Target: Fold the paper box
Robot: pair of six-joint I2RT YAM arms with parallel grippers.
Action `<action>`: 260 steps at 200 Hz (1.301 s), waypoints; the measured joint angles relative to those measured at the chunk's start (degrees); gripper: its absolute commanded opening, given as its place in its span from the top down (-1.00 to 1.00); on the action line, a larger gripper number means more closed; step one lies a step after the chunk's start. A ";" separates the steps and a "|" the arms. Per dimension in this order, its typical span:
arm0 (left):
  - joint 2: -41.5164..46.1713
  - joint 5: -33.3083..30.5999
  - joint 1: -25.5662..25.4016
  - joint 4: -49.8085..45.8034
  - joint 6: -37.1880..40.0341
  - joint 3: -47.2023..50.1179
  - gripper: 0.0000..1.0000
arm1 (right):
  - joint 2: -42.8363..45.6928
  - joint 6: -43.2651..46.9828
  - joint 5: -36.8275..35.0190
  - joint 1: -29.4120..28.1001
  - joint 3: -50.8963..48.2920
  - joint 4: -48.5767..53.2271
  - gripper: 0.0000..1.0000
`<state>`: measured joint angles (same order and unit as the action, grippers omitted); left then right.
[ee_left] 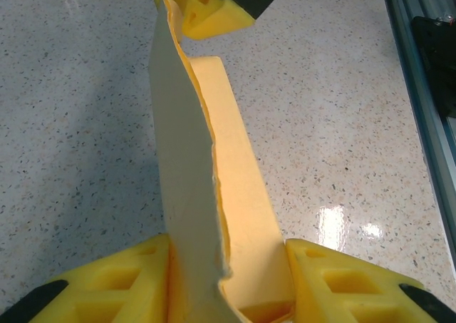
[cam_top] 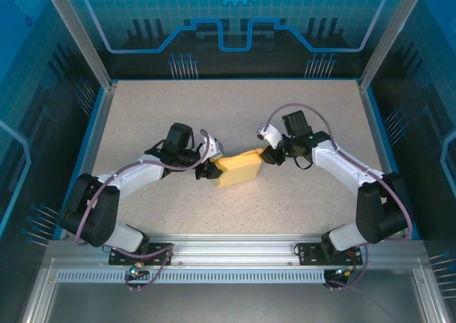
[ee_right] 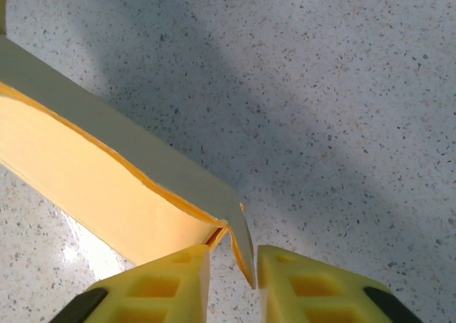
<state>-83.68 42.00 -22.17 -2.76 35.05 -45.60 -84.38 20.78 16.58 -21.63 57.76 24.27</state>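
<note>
Yellow paper box clamped by left gripper as anchor, right gripper nearly closed around end flap, grip unclear.

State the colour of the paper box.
The paper box is pale yellow inside and duller beige outside; it shows best in the left wrist view.

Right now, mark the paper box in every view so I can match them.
Top external: paper box at the picture's centre.
Left wrist: running from bottom centre up to the top.
Right wrist: slanting from the left edge to bottom centre.
Shared landmark: right gripper at the box's end.
</note>
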 measured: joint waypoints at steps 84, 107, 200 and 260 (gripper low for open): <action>-0.66 -4.13 -2.01 -1.29 -1.11 -1.62 0.20 | -0.13 -6.95 -2.78 -1.22 2.03 2.95 0.85; -0.63 -6.54 -4.02 -1.31 -2.38 -1.84 0.19 | 1.27 -10.12 -5.31 -1.79 2.03 4.35 0.88; -0.04 -18.38 -14.03 1.42 -10.40 0.31 0.21 | 5.03 -15.91 -10.62 -3.02 2.03 11.50 0.92; 0.15 -18.75 -14.60 3.85 -11.19 1.55 0.23 | 5.20 -17.62 -11.13 -3.19 2.75 13.57 0.93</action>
<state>-83.53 23.24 -36.77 1.08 23.86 -44.05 -79.18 3.16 5.45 -24.82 60.51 37.85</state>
